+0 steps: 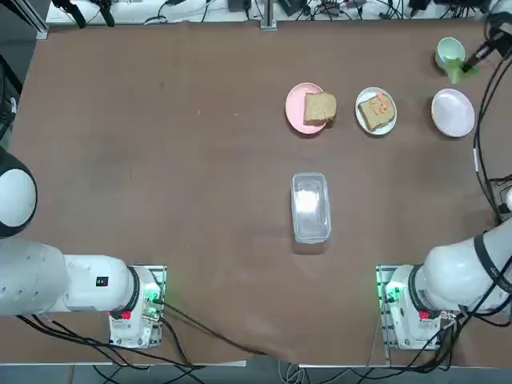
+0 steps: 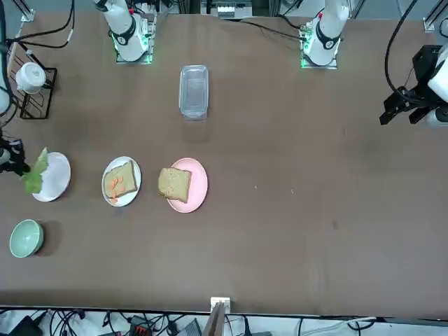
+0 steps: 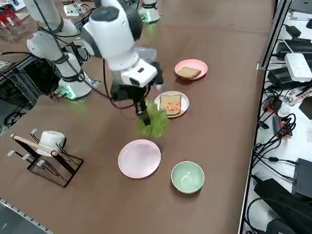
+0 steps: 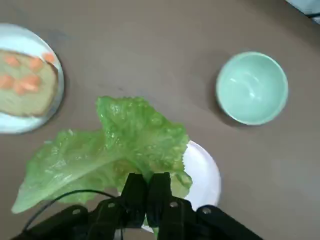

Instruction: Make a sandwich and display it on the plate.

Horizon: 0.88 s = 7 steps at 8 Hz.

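Lettuce (image 4: 117, 152) hangs pinched in the closed right jaws (image 4: 146, 192), seemingly clear of the desk. Carry it level to the sauced bread slice (image 4: 22, 87) on the white plate (image 4: 56, 102) beyond the fingertips, lowering before release.

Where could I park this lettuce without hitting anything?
The right claw, shut on the lettuce, hangs over an empty pinkish-white plate. Bare table lies beyond the pink plate; the plate row and green bowl are crowded.

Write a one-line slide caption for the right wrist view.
Right gripper shut on a lettuce leaf, held above a white plate, near a green bowl and sauced bread slice.
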{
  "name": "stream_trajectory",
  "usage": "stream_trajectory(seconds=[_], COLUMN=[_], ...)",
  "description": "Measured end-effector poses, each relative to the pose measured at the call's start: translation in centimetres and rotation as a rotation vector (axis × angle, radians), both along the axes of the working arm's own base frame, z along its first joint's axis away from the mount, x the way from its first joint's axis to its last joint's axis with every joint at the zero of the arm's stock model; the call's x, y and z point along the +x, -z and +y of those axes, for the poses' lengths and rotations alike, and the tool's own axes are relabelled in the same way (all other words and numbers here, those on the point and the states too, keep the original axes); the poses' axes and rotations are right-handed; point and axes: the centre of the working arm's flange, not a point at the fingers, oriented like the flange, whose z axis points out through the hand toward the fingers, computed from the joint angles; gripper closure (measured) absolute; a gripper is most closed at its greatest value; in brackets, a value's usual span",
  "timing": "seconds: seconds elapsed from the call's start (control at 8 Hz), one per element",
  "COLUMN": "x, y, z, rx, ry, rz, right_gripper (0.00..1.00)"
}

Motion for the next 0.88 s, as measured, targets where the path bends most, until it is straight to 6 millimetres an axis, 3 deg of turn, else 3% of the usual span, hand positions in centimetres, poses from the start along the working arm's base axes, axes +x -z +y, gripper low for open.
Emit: stream_trajectory(seconds=[0.38, 0.88], x=[1.6, 2.1], y=[-0.1, 3.8], z=[6.9, 18.2], rx=[0.037, 0.057], ry=[0.108, 0.209], rz=[0.028, 0.116], right_gripper=[0.96, 0.96])
